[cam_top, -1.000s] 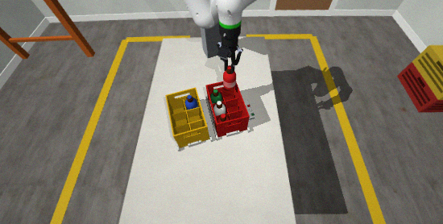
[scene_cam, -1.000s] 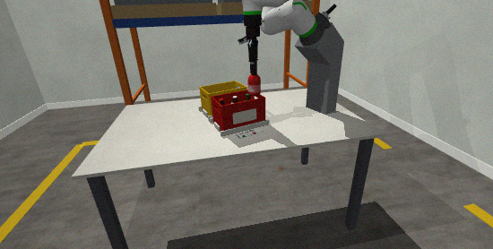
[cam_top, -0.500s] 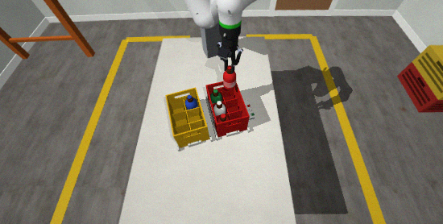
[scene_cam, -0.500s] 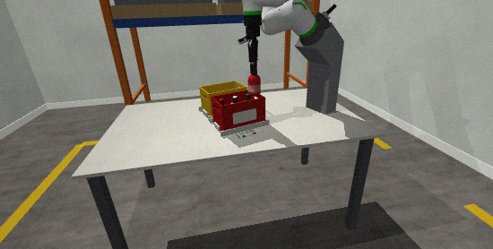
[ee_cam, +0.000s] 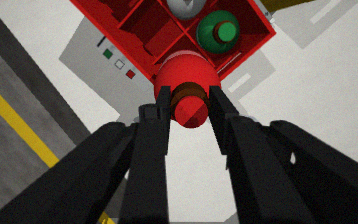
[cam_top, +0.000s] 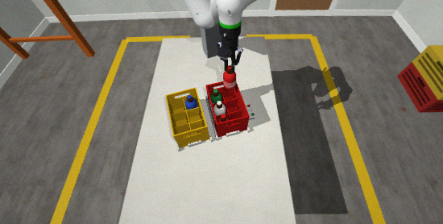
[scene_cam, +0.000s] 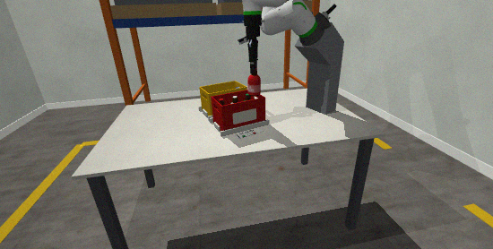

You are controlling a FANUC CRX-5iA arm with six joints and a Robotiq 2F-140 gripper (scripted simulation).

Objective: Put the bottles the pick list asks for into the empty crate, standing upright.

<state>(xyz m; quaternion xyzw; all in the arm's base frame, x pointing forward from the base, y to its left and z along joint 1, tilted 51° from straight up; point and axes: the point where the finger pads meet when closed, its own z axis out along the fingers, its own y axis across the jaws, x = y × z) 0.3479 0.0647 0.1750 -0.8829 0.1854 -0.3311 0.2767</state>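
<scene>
My gripper (cam_top: 229,67) (scene_cam: 254,72) (ee_cam: 189,100) is shut on the neck of a red-labelled bottle (cam_top: 229,78) (scene_cam: 254,84) (ee_cam: 187,72). The bottle is upright, raised well above the other bottles, over the back right corner of the red crate (cam_top: 234,129) (scene_cam: 218,119) in the top view; its base is hidden. In that crate stand a green bottle (cam_top: 216,96) (ee_cam: 215,35), a white bottle (cam_top: 219,109) (ee_cam: 186,6) and a red-capped bottle (cam_top: 223,118). The yellow crate (cam_top: 180,139) (scene_cam: 206,99) shows one blue bottle (cam_top: 191,102). The pick list (cam_top: 250,112) shows green, white and red squares; its numbers are unreadable.
The two crates stand side by side on the white table (cam_top: 209,184) (scene_cam: 148,137), with a narrow gap. The arm's grey pedestal (scene_cam: 320,79) stands at the table's back edge in the top view. Stacked crates (cam_top: 420,83) are on the floor far right.
</scene>
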